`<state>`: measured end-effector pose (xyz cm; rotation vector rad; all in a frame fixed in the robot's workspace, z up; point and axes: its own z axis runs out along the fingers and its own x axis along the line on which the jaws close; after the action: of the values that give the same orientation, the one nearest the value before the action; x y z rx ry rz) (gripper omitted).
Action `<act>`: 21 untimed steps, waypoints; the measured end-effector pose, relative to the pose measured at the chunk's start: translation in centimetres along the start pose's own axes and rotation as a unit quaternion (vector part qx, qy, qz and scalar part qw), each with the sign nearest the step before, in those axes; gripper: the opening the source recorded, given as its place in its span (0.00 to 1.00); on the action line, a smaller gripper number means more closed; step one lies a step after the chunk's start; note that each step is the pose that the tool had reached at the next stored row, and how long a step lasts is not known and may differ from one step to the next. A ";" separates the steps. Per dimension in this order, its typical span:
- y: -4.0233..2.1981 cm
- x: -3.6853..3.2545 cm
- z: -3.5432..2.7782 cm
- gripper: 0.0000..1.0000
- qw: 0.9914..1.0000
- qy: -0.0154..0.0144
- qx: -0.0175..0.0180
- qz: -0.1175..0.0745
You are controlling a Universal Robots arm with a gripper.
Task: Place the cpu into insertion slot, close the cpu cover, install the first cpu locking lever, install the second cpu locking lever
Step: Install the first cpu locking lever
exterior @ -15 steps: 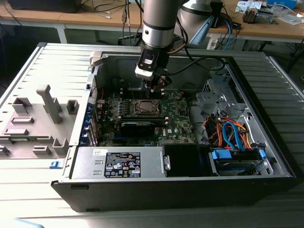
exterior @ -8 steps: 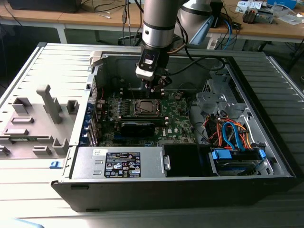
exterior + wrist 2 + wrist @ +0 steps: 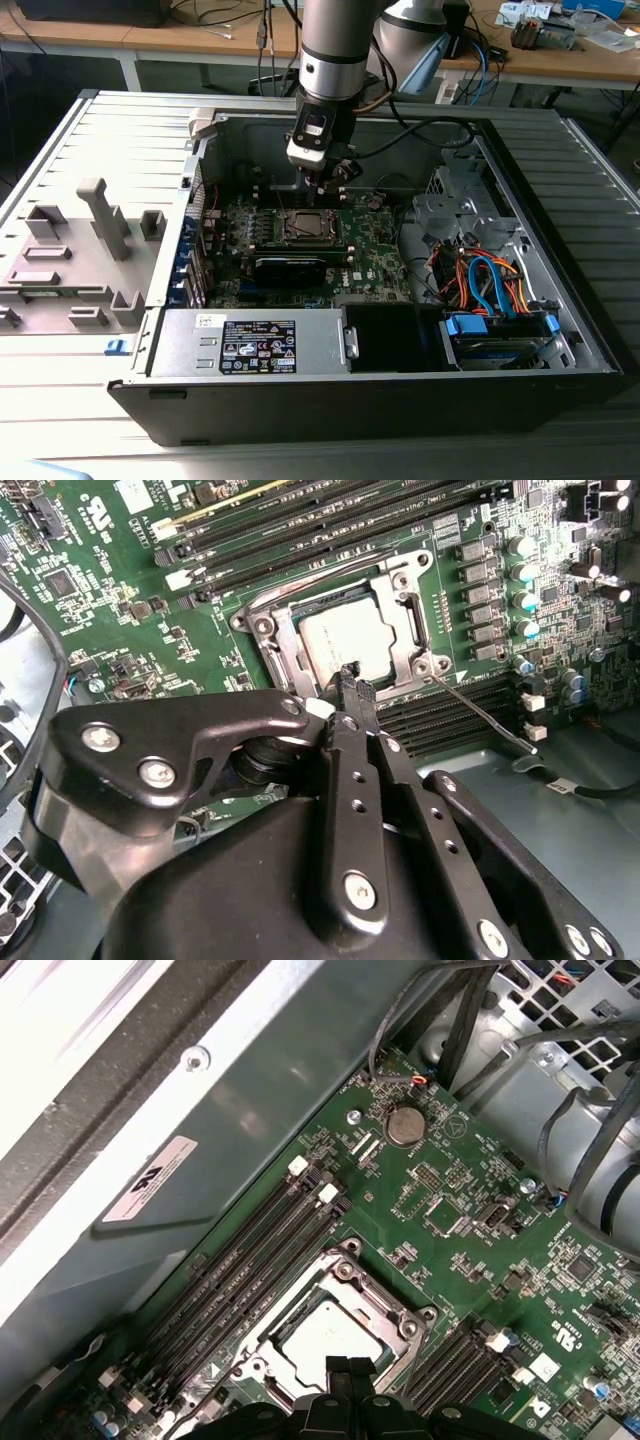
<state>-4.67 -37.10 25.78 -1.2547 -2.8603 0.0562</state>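
We find the cpu (image 3: 345, 640) already seated in the insertion slot (image 3: 300, 229). The slot sits a little above the middle of the exterior view, inside the open computer case (image 3: 560, 330) that lies on the worktop (image 3: 60, 130). The cpu cover (image 3: 405, 620) appears to lie flat over the chip, its window framing the grey metal top, so we judge the first two steps done.

The levers are less settled. In the second wrist view one thin locking lever (image 3: 480, 712) slants out from a corner of the cover, over the motherboard (image 3: 100, 580) and towards the bare case wall. To us it looks unlatched, so that step seems open. We cannot tell whether the other lever is hooked down, since what runs along the cover's far edge could be either the lever or the frame.

The gripper (image 3: 350, 680) has its fingers pressed together and pinches nothing that we can see. Its tip stands just beside the near edge of the cover — touching it or a shade above, we cannot say.

The gripper's black body hides that near edge of the cover and the corner of the slot beneath it, along with any hook there. In the exterior view the arm's wrist covers the board just behind the slot.
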 end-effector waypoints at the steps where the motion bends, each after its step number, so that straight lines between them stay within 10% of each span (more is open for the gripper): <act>1: 0.00 0.00 0.00 0.11 1.000 0.000 0.000 -0.001; 21: 0.00 0.00 0.00 0.11 1.000 -0.001 0.000 -0.025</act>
<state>-4.67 -37.10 25.78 -1.1820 -2.8920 0.0569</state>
